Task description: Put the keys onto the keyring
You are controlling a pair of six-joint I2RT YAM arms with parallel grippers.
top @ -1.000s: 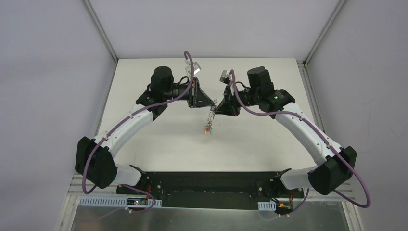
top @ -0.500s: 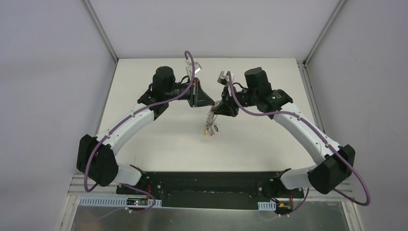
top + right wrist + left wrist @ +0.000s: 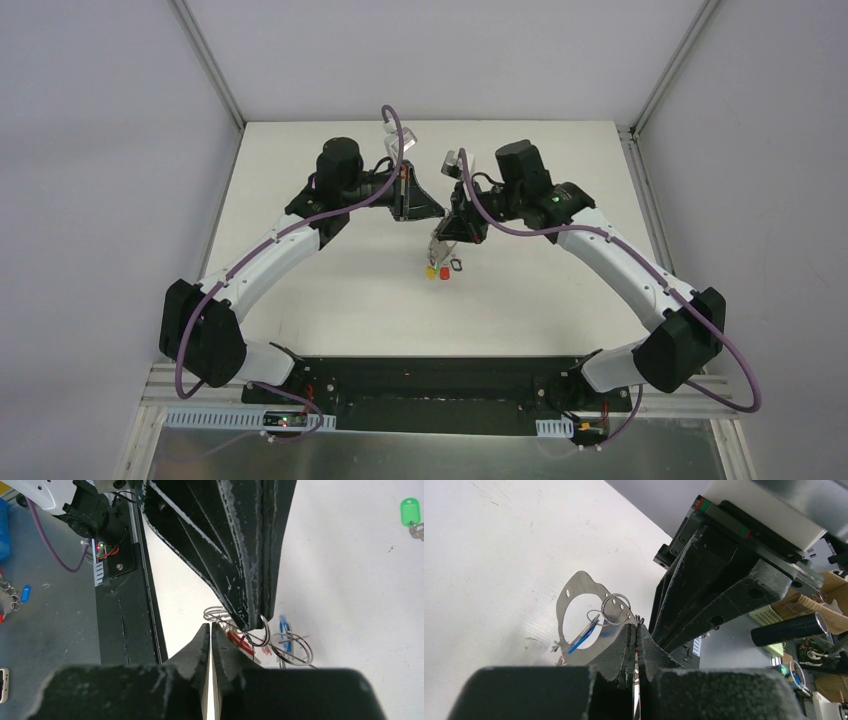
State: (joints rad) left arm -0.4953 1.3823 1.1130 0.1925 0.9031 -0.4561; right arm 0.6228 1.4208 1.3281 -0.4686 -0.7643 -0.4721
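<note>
- Top view: the left tool (image 3: pixel 432 210) and right tool (image 3: pixel 452 232) meet almost tip to tip above the middle of the worktop (image 3: pixel 320 170), nearer its far edge. A bunch of keys (image 3: pixel 437 270) hangs just under their tips on the near side, yellow and red tags lowest. Neither arm is clearly nearer.
- Left wrist view: this tool's fingers are pressed together. A blue key (image 3: pixel 581 639) and small split rings (image 3: pixel 613 608) sit just beyond the tips. A flat plate (image 3: pixel 569 611) with a round hole is behind them. The right tool rises close on the right.
- Right wrist view: this tool's fingers are together too; whether they pinch any wire I cannot tell. The left tool comes down from above. A curved grey wire, which I take for the keyring (image 3: pixel 263 632), comes out from its clamped tip. A red key (image 3: pixel 239 641) and more rings hang around it. That wire lies just ahead of the right tool's tip and a little to its right, curving across the tool's line.
- A green key (image 3: pixel 410 512) lies alone on the worktop, well apart. It looks not yet threaded. I cannot place it against the worktop's edges.
</note>
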